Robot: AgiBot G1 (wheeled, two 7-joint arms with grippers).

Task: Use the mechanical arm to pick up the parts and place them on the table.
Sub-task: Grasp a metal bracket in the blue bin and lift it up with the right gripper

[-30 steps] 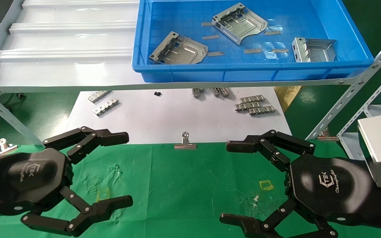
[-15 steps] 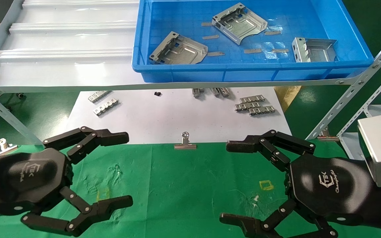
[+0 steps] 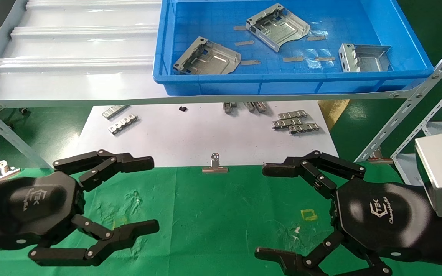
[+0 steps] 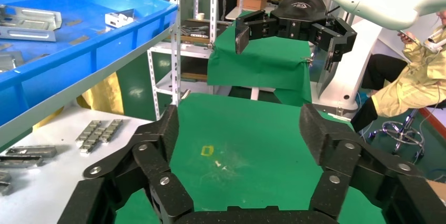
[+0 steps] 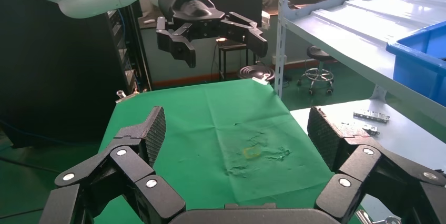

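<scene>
While both hands hover over the green table [image 3: 213,214], nothing has been picked yet. From the head view, the left gripper [image 3: 154,195] and the right gripper [image 3: 261,211] hang with fingers spread wide and empty, each well short of the blue tray [image 3: 213,86] on the shelf above. Three parts lie inside that tray: the near-left part [image 3: 207,57] just behind the tray's front wall, its folded, holed edge turned toward the tray's left wall and its long axis slanting toward the far corner; the middle part [image 3: 277,26] farther back, likewise slanted; the right part [image 3: 363,57] near the tray's right wall, folded edge standing up. My guess is the tray's front wall is the hazard: a low reach could knock fingers against it, and a thin flat plate may slide away instead of lifting.

Through the left wrist view, that gripper's fingers [image 4: 158,145] stand parted over the table, the tray up to one side.

Across the right wrist view, its fingers [image 5: 142,140] are equally splayed, holding nothing.
</scene>
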